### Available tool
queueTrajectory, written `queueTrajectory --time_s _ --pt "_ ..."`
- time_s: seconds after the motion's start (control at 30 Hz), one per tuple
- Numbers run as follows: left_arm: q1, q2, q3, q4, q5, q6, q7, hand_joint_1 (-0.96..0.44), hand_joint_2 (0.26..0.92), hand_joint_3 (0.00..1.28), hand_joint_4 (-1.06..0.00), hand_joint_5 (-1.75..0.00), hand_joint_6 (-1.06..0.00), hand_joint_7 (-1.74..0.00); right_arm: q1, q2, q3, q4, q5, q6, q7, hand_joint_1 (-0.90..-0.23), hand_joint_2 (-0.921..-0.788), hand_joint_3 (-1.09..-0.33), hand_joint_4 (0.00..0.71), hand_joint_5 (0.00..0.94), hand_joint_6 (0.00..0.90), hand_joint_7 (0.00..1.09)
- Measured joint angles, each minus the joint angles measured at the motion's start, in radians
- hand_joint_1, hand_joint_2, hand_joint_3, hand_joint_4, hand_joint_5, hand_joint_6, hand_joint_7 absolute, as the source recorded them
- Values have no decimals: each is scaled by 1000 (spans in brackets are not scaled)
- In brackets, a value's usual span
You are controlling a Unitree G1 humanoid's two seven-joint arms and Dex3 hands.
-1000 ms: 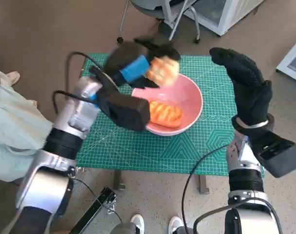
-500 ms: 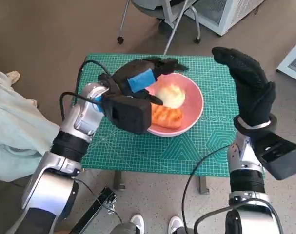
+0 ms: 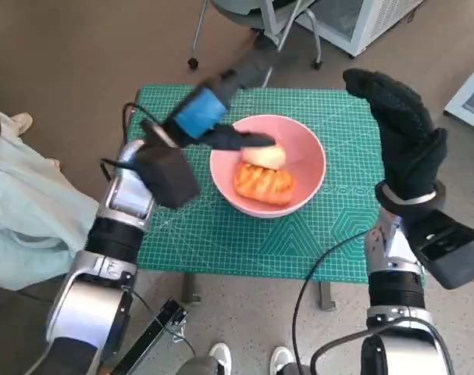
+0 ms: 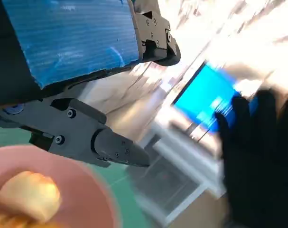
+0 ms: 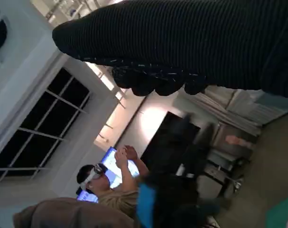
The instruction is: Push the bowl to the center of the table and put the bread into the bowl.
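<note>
A: Bowl (image 3: 303, 183) position to be logged. The pink bowl is seen on the green mat of the table (image 3: 221, 234), roughly mid-table. Push step is judged done.

B: Bread status?

A: Two pieces are noted inside the bowl: a pale roll (image 3: 265, 156) toward the far side, and a browned, glazed piece (image 3: 261, 183) just nearer, the two touching. In the left wrist view the pale roll (image 4: 29, 195) is seen lying free in the bowl (image 4: 94, 187), with nothing gripping it.

B: Hands?

A: The left hand (image 3: 213, 109) is seen above the bowl's far-left rim, blurred, its fingers spread and nothing held. One dark fingertip lies well above the roll, without contact. The right hand (image 3: 400, 137) is held upright off the bowl's right side, well apart from it, fingers extended, nothing gripped.

B: Step in hand?

A: Judged as release of the bread, at or near completion. The next move is judged to call for the left hand to be lifted clear without the rim being clipped, so that the bowl is not shifted off centre.
</note>
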Motion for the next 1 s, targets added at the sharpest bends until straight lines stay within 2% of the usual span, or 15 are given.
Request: queueTrajectory --time_s 0.2,0.33,0.47,0.63,0.67,0.83,1.0 --pt "89 -58 77 -156 -165 -3 3 -446 921 197 -283 -40 -242 -365 -8 0 -1 -20 -52 15 -82 -521 -921 -686 342 1 24 796" --pt "147 -86 99 -265 -223 33 8 -414 921 228 -308 -29 -145 -568 -17 0 -1 -47 -81 33 -127 -514 -921 -693 342 1 25 791" --pt "200 -105 111 -350 -241 69 26 -417 921 253 -307 -22 -80 -701 -18 0 0 -75 -93 49 -158 -507 -921 -698 342 1 27 787" --pt "232 -112 120 -389 -247 96 35 -410 921 275 -308 -21 -49 -780 -18 -1 2 -92 -108 58 -176 -501 -921 -710 337 0 26 773" --pt "244 -114 133 -398 -263 111 36 -411 921 277 -321 -28 -54 -786 -19 -1 6 -103 -124 62 -190 -506 -921 -715 338 0 27 771" --pt "264 -138 154 -415 -310 125 36 -414 921 278 -342 -40 -65 -796 -21 -4 10 -110 -160 64 -221 -514 -921 -723 340 2 31 764" --pt "290 -152 165 -435 -331 137 35 -425 921 271 -347 -44 -84 -785 -28 -8 20 -111 -160 80 -221 -528 -921 -724 342 2 38 760"
